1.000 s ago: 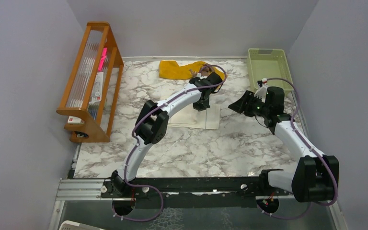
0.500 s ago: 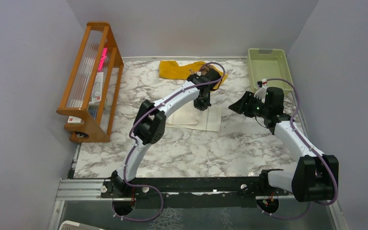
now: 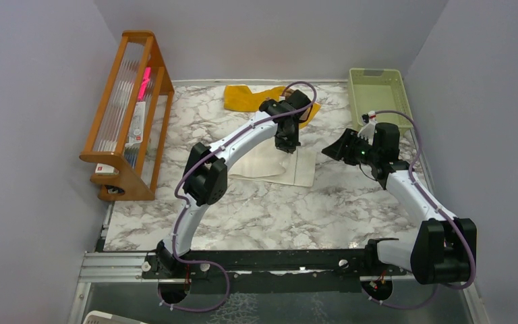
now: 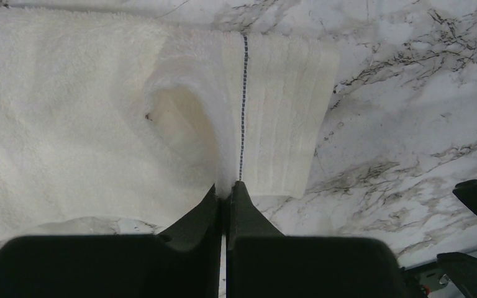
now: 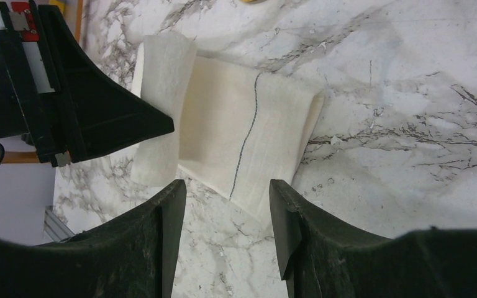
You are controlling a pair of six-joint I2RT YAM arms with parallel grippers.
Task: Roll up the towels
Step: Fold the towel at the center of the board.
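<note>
Left hand (image 4: 225, 189) clamped tight on the cream-white towel (image 4: 87, 124)
It pinches up a fold by the blue stitch line (image 4: 243, 105); the rest lies flat on the tabletop (image 4: 397, 124) ahead. The right hand (image 5: 227, 186) hovers alongside, spread and empty. Beyond, the left arm partly hides the mustard yellow towel (image 3: 243, 98).

Wooden rack (image 3: 128, 115), pale green basket (image 3: 376, 98)

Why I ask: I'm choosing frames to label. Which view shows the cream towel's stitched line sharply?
Left wrist: cream towel sharp, stitched line crisp, soft shadow in the raised fold. Right wrist: line clear, light even, no glare. Top external: towel small, partly behind the left arm; line unreadable.
</note>
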